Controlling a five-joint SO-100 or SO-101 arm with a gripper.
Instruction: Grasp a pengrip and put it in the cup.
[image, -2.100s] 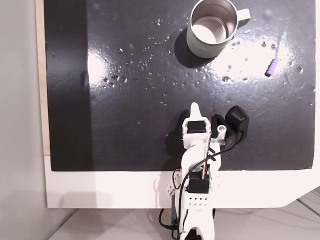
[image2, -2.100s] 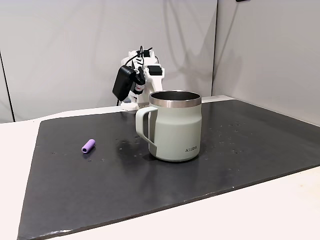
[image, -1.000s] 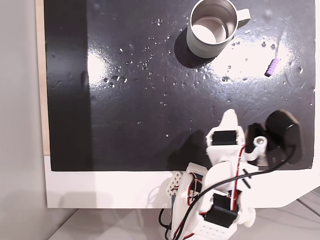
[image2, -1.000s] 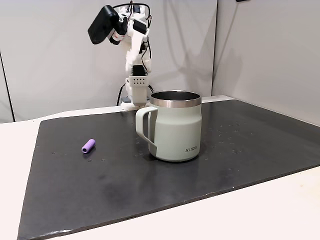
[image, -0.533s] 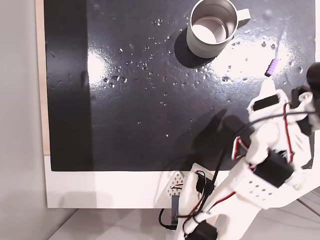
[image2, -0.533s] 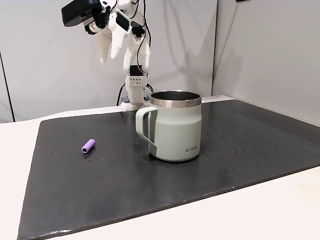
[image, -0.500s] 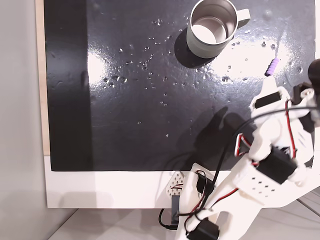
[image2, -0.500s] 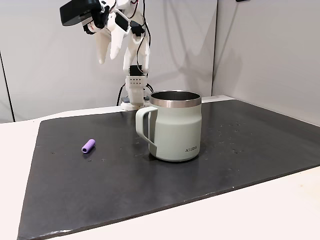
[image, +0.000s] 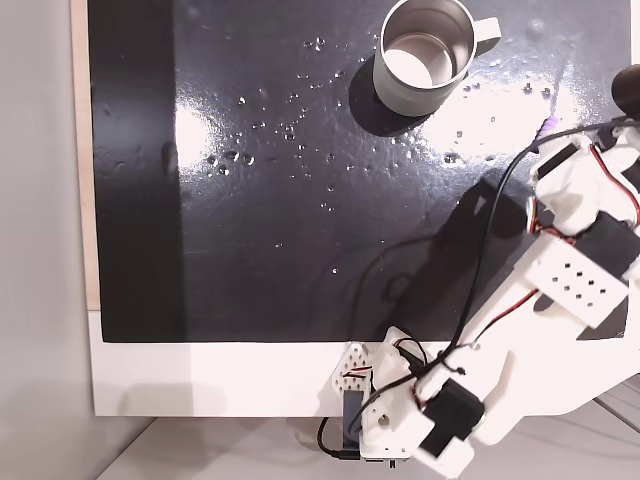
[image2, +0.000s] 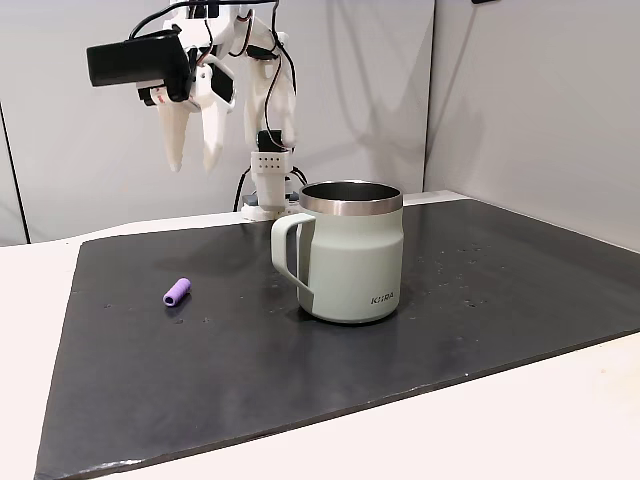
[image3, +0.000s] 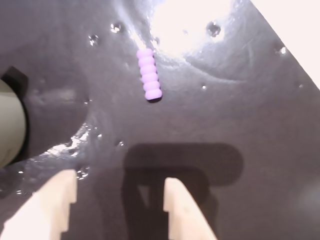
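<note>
The pengrip (image2: 177, 291) is a short light-purple ribbed tube lying flat on the black mat, left of the cup (image2: 350, 250) in a fixed view. The cup (image: 425, 55) is a pale grey-green mug with a steel inside, standing upright near the mat's far edge. My gripper (image2: 192, 160) hangs high above the pengrip, pointing down, open and empty. In the wrist view the pengrip (image3: 149, 75) lies ahead of the two pale fingers (image3: 180, 205), with the gripper (image3: 120, 182) casting a shadow on the mat. The arm hides part of the pengrip (image: 546, 124) from above.
The black mat (image: 250, 200) covers most of the white table (image: 200, 380) and is speckled with small shiny droplets. The mat's right edge runs close to the pengrip in the wrist view. The arm's base (image2: 268, 185) stands behind the cup.
The arm has risen and swung from the mat's middle over to the pengrip's side. The gripper has tipped downward and now hangs above the pengrip. Cup and pengrip have not moved.
</note>
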